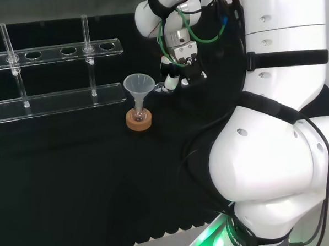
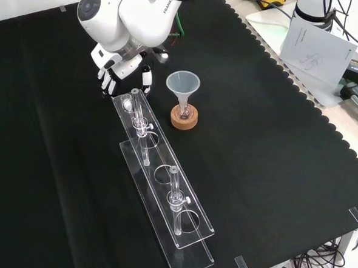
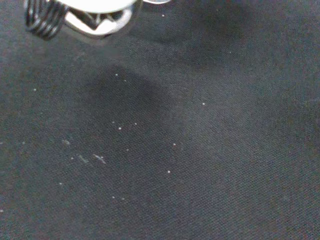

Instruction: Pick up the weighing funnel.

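From the front view, my table (image 2: 275, 146) is matte black cloth with a scalloped edge. At left, one black and white hand (image 2: 117, 75) hangs low over it. Its grip is about half open. Next comes one clear plastic rack (image 2: 155, 157) with two flat tiers, holding two slim glass tubes with taps. Rightmost, one translucent cone-shaped funnel (image 2: 182, 84) stands in one small flask (image 2: 184, 112) on one round cork ring (image 2: 184, 120).
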